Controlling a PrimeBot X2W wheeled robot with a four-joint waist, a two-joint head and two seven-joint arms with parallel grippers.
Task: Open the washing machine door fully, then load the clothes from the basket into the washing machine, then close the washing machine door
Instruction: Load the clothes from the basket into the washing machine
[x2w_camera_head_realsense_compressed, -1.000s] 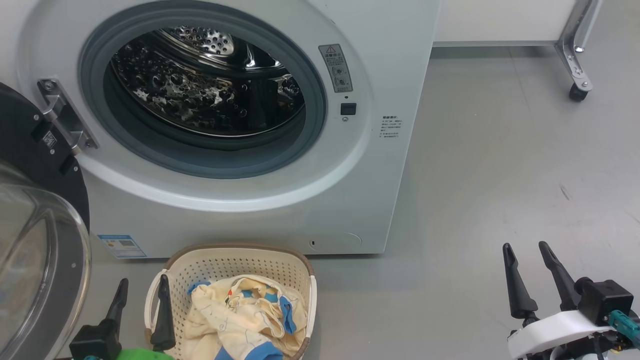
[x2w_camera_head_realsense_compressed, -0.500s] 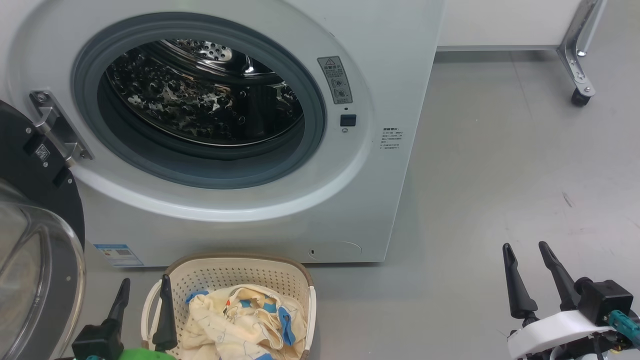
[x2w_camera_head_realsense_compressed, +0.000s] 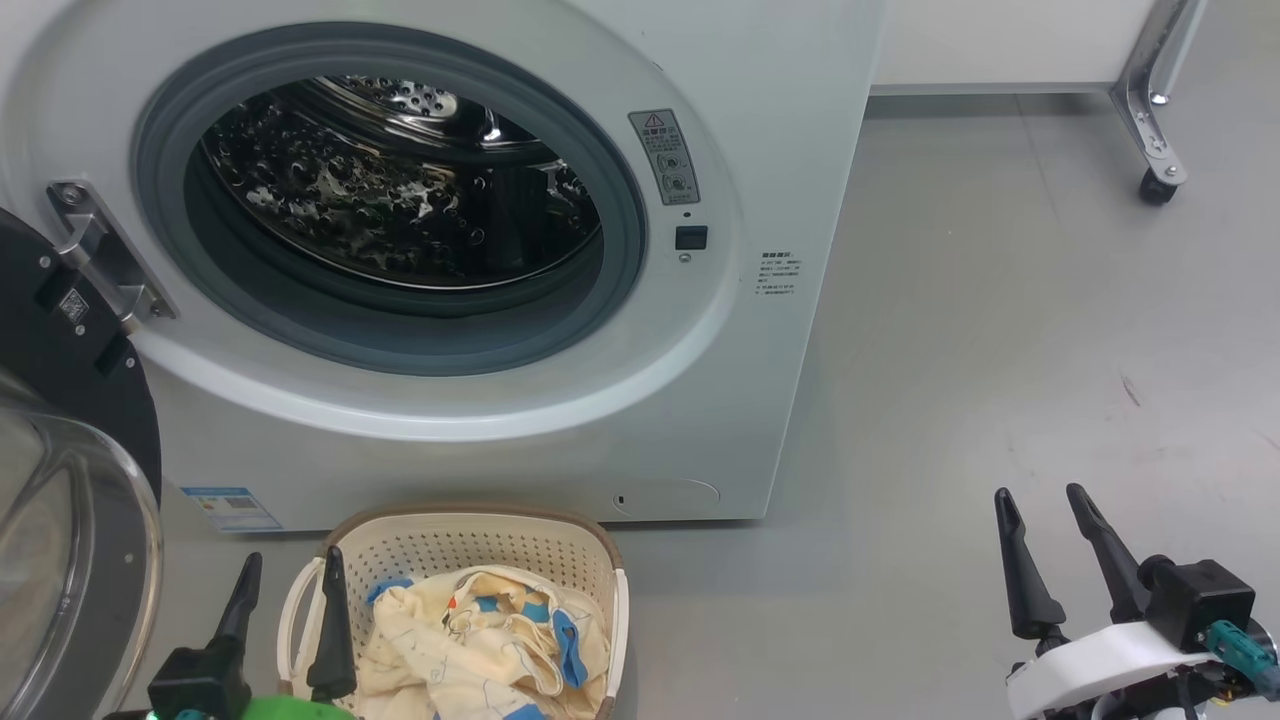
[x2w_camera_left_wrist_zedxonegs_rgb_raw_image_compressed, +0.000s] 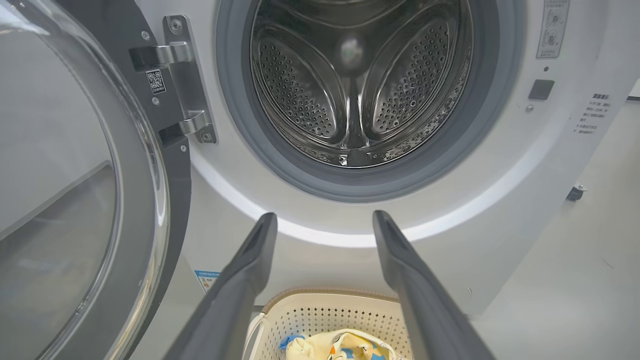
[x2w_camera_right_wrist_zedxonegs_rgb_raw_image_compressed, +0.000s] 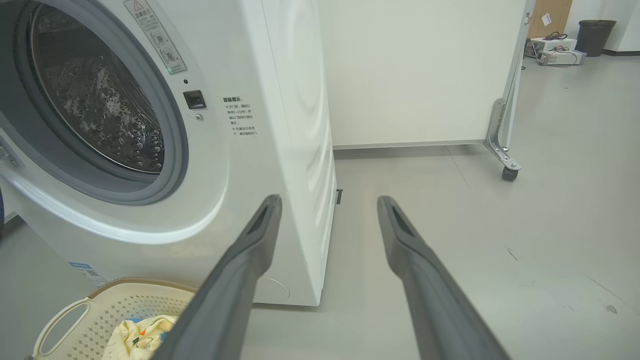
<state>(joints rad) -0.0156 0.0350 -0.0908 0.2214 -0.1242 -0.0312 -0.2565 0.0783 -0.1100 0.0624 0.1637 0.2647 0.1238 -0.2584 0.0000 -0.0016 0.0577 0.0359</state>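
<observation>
Head view: washing machine door (x2w_camera_head_realsense_compressed: 80, 400) swung wide at left, so opening is judged done; clothes (x2w_camera_head_realsense_compressed: 480, 640), crumpled cream-yellow with blue trim, in the basket (x2w_camera_head_realsense_compressed: 470, 515) on the floor (x2w_camera_head_realsense_compressed: 1000, 300) before the washing machine (x2w_camera_head_realsense_compressed: 720, 400); loading and closing remain. Left gripper (x2w_camera_head_realsense_compressed: 291, 560) spread, empty, by the basket; right gripper (x2w_camera_head_realsense_compressed: 1038, 495) likewise, well apart. Left wrist view: drum (x2w_camera_left_wrist_zedxonegs_rgb_raw_image_compressed: 350, 90) bare. Right wrist view: jaws parted.

We look over a grey floor (x2w_camera_head_realsense_compressed: 1000, 350) bearing a dark scuff mark (x2w_camera_head_realsense_compressed: 1128, 388) at three o'clock in the head view. At one o'clock a white partition panel (x2w_camera_head_realsense_compressed: 1000, 40) rests on a metal leg (x2w_camera_head_realsense_compressed: 1150, 90) with a black caster (x2w_camera_head_realsense_compressed: 1157, 187). In the right wrist view a dark bin (x2w_camera_right_wrist_zedxonegs_rgb_raw_image_compressed: 592, 35) stands at one o'clock.
</observation>
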